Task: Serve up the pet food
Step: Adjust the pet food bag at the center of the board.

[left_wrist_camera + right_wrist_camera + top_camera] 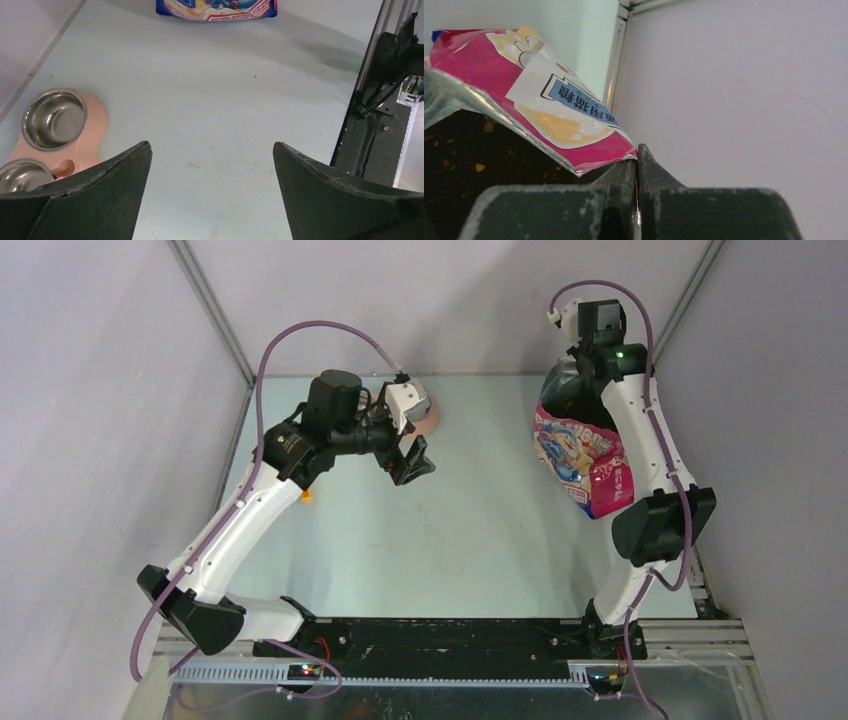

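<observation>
Foil, glossy and thin, is all the right gripper (638,155) has: its jaws are pressed together on one corner of the bag's (580,455) open rim. The bag stands at the far right of the table (470,530), with the kibble (484,165) dark inside its mouth. The main risk is that slick film sliding out of so small a pinch. A lift from one corner could also let the bag swing or fold, so that kibble spills onto the table. The feeder (90,135) lies left of the bag near the table's far edge, both bowls (54,119) empty, so any pour would likely need a carry first, and a tilt begun too soon would miss. The right arm reaches far, its forearm rising along the bag's right side and its wrist bent over the top. The left arm stretches toward the feeder with its elbow bent. The left gripper (212,147) hovers above the table just in front of the feeder, jaws wide and empty, giving the bag no support.
</observation>
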Robot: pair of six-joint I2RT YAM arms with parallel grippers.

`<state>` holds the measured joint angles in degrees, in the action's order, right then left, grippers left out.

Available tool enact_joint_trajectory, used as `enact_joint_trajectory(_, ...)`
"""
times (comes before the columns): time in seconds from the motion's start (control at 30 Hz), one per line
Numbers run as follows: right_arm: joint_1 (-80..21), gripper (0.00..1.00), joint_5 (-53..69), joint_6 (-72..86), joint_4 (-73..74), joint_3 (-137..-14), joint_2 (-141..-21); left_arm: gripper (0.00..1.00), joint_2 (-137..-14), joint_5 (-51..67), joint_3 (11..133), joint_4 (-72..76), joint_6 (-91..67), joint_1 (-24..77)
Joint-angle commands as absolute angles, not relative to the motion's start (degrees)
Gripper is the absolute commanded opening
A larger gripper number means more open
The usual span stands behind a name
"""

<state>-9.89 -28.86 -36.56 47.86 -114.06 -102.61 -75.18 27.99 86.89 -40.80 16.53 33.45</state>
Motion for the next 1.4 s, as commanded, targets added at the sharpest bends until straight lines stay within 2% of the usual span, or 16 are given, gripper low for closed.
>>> enact_joint_trajectory(0.0, -9.9, 0.0, -39.78, -35.41, 31.96, -122.92, -100.1, 0.99, -72.68, 27.12, 87.06, -39.07, 17.36, 33.13)
enact_joint_trajectory(0.1, -12.48, 0.0, -36.98, -33.88, 33.06, -119.99, -99.3, 0.99, -72.12, 26.44, 86.63, -39.26, 17.77, 33.13)
enact_joint_trajectory(0.3, -20.28, 0.0, -35.54, -37.14, 24.32, -103.83, -93.67, 1.0, -71.1, 24.57, 85.8, -39.94, 18.29, 32.18)
enact_joint_trajectory(0.6, -26.95, 0.0, -33.25, -31.01, 28.89, -103.01, -93.63, 0.98, -69.59, 24.12, 83.54, -40.04, 18.02, 29.78)
enact_joint_trajectory(0.83, -26.63, 0.0, -34.47, -31.18, 27.8, -103.07, -93.81, 0.98, -70.34, 29.01, 83.21, -39.8, 17.76, 29.69)
enact_joint_trajectory(0.97, -26.41, 0.0, -32.8, -28.25, 30.1, -103.2, -93.42, 0.98, -73.6, 36.85, 86.18, -39.7, 18.85, 30.52)
enact_joint_trajectory(1.1, -24.12, 0.0, -27.53, -23.7, 33.8, -104.86, -92.89, 0.98, -77.9, 39.17, 89.56, -38.15, 23.35, 34.36)
enact_joint_trajectory(1.37, -22.81, 0.0, -23.25, -19.68, 37.28, -104.57, -92.69, 0.98, -96.12, 45.19, 102.5, -35.48, 23.99, 39.24)
